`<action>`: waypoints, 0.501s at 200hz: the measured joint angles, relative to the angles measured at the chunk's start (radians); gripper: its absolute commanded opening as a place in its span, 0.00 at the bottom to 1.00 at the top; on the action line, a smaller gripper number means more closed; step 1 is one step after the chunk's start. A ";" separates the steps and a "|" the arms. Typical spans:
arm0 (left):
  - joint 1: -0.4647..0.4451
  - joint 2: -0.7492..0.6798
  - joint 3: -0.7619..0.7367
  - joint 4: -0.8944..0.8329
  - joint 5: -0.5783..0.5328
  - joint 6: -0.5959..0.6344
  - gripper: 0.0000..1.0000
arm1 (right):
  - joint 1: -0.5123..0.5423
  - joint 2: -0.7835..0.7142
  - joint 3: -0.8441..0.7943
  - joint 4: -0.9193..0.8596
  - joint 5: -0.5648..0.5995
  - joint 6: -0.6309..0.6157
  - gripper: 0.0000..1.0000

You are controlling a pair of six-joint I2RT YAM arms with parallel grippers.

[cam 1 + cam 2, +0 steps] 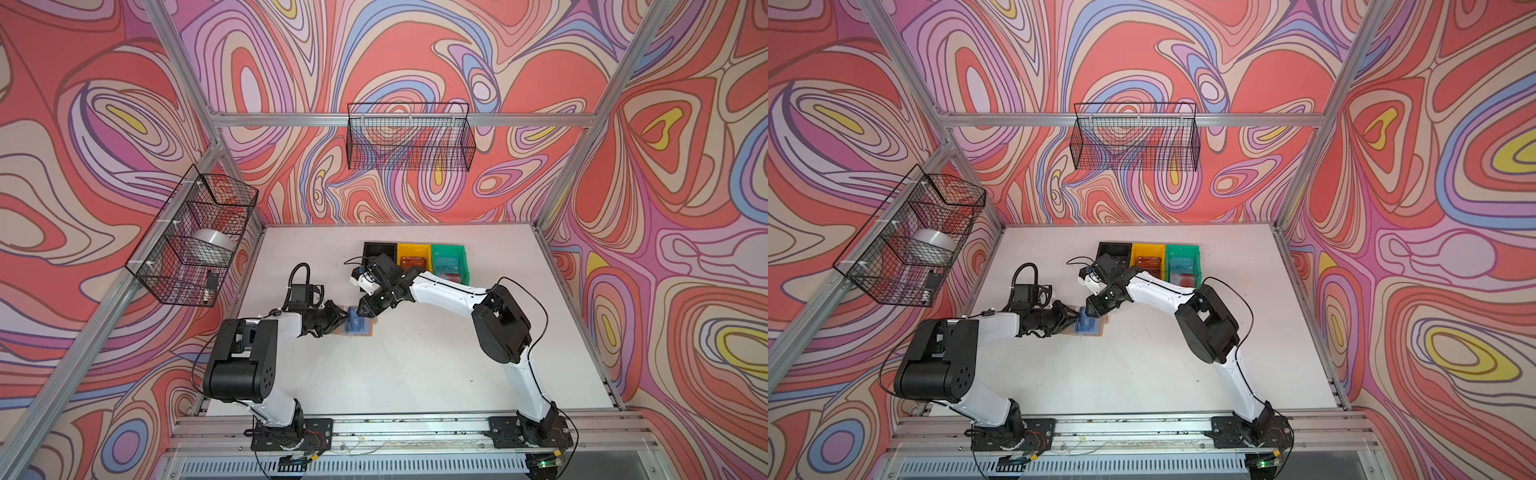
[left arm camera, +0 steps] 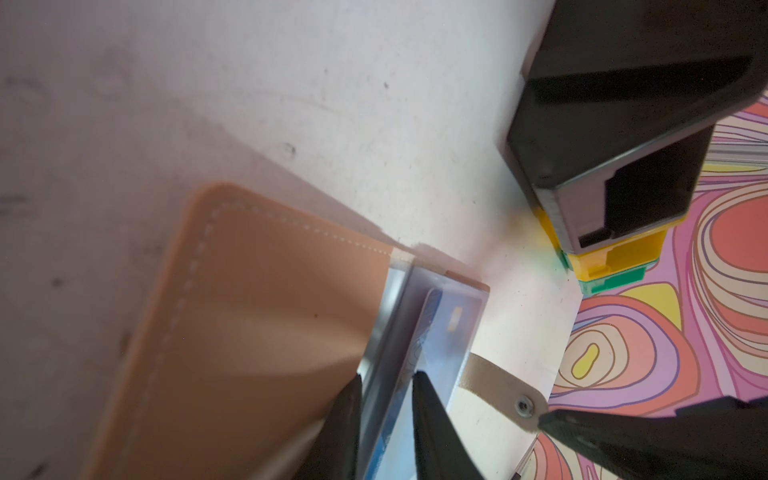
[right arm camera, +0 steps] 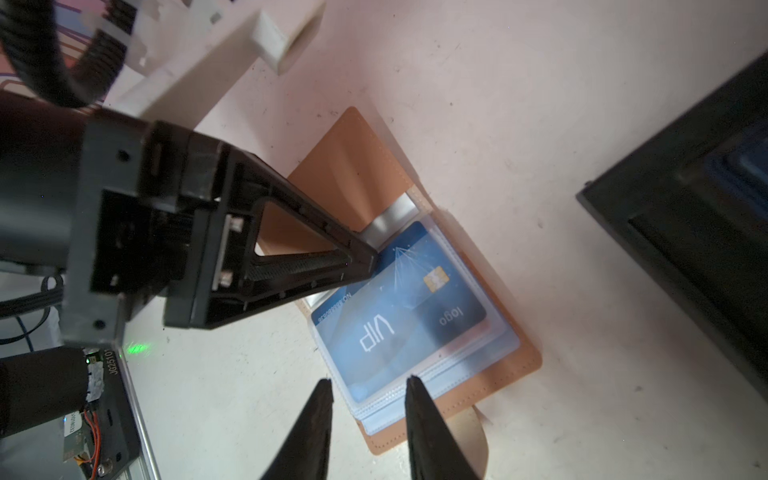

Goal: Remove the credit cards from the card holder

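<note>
Tan card holder point(image 2: 270, 311) lies open on the white table point(image 1: 415, 365)

Both top views show 2 wire baskets: side basket point(image 1: 195, 237), back basket point(image 1: 409, 137). The left wrist view alone shows both fingers of the left gripper point(image 2: 386, 374) part open at the holder's clear sleeve edge, and the stud on the snap tab point(image 2: 505, 386). Only the right wrist view reads "VIP" on the 1 blue card point(image 3: 399, 316) sleeved inside; there the right gripper point(image 3: 369, 379) hovers at the sleeves' corner, jaws spread. Rightward stand 3 bins: black bin point(image 1: 379, 245), yellow bin point(image 1: 413, 247) holding 1 red card point(image 1: 412, 262), green bin point(image 1: 449, 248).
</note>
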 measured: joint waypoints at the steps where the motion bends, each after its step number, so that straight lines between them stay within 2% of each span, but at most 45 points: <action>1: 0.000 0.000 0.000 0.000 0.000 0.000 0.26 | 0.000 0.000 0.000 0.000 0.000 0.000 0.35; 100: 0.000 0.000 -0.002 0.002 0.000 0.000 0.26 | 0.015 0.000 0.012 0.019 -0.026 0.008 0.35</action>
